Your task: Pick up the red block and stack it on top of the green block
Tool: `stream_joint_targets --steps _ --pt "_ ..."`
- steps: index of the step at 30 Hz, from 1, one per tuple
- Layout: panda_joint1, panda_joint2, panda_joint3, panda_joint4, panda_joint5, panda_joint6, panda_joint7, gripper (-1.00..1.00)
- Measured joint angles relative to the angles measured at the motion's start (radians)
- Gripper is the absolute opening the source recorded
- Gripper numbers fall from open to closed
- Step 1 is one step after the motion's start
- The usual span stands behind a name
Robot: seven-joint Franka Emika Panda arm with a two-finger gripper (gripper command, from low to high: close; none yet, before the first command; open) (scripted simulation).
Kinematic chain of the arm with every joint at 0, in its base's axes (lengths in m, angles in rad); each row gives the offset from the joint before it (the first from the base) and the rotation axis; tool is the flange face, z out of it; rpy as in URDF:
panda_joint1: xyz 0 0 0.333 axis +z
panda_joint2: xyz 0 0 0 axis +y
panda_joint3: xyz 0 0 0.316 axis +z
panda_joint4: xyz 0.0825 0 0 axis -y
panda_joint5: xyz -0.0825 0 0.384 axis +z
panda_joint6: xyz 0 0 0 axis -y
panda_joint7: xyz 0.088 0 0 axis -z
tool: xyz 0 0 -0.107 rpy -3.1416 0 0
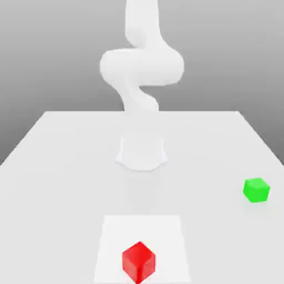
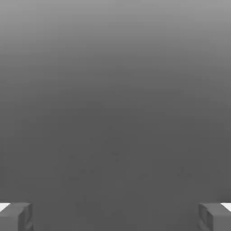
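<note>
Jaws: released, wide apart, nothing between them; we see one fingertip point(image 2: 16, 216) at each lower corner of the hand view, over plain grey.

Arm point(image 1: 141, 64): white, rising at the counter's point(image 1: 61, 166) far middle.

Red block point(image 1: 138, 262): on the counter's near edge, on a paler square point(image 1: 166, 233).

Green block point(image 1: 256, 189): well apart, toward the exterior view's right.
</note>
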Motion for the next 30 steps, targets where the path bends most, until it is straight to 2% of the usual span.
stream_joint_targets --steps 14,20,25,29,30 --pt "0.156 0.517 -0.149 -0.098 0.125 0.192 -0.461 0.0" --pt "0.166 0.73 -0.153 -0.14 0.136 0.276 -0.626 0.0" --pt "0.156 0.897 -0.155 -0.173 0.085 0.356 -0.711 0.0" --pt "0.126 1.04 -0.116 -0.157 0.127 0.467 -0.76 0.0" --pt "0.115 1.073 -0.102 -0.152 0.14 0.494 -0.77 -1.0"
